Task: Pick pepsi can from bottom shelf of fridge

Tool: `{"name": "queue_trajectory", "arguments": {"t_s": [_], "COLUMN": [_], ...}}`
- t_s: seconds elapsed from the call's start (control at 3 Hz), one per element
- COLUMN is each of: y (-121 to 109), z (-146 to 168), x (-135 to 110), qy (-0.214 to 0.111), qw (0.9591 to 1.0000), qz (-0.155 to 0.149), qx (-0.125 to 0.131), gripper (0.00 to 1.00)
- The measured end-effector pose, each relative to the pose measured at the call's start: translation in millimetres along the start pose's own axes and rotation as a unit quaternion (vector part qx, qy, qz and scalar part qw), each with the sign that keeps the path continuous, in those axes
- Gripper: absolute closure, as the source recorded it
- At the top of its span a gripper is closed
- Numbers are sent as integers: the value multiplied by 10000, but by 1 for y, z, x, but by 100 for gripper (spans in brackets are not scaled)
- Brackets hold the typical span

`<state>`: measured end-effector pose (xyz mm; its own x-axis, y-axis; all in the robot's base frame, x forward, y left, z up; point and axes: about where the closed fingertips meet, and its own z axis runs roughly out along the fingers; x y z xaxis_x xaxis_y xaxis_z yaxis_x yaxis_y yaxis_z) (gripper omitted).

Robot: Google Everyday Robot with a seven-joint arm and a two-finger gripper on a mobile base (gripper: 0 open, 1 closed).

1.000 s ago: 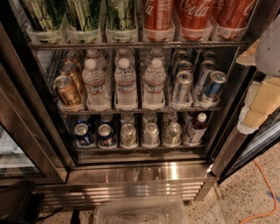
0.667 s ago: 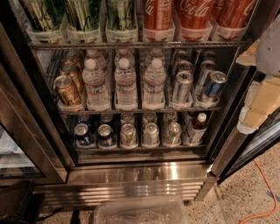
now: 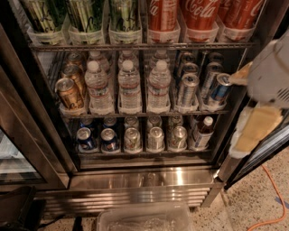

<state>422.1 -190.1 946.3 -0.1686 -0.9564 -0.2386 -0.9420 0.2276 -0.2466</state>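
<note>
The fridge (image 3: 144,180) stands open in front of me, with a steel base and dark wire shelves. On the bottom shelf (image 3: 144,153), two short dark-blue pepsi cans (image 3: 86,139) stand at the left front, with more blue cans behind them. To their right are three plain silver cans (image 3: 156,138) and a dark bottle (image 3: 202,131). My gripper (image 3: 250,133) hangs at the right edge of the view, in front of the fridge's right frame. It is level with the middle and bottom shelves, apart from the cans and holding nothing that I can see.
The middle shelf holds gold cans (image 3: 68,92), water bottles (image 3: 128,85) and slim blue-and-silver cans (image 3: 219,90). Green and red cans (image 3: 198,13) stand above. A glass door (image 3: 18,153) is at the left, a clear plastic bin (image 3: 144,219) below and an orange cable (image 3: 275,198) on the floor.
My arm and gripper have come slightly further into view from the right and look larger. The cans and bottles have not moved.
</note>
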Motion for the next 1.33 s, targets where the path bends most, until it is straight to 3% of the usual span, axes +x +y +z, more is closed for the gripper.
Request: {"name": "queue_trajectory", "arguments": {"t_s": [0.33, 0.67, 1.0, 1.33], "y": [35, 75, 109, 111], "z": [53, 105, 135, 135], "x": [-16, -32, -43, -43], "qy": [-326, -711, -987, -977], "qw": [9991, 9955, 9903, 9902], "qz": [-217, -439, -680, -703], "qx": [-151, -447, -701, -715], "gripper": [0, 0, 0, 0]}}
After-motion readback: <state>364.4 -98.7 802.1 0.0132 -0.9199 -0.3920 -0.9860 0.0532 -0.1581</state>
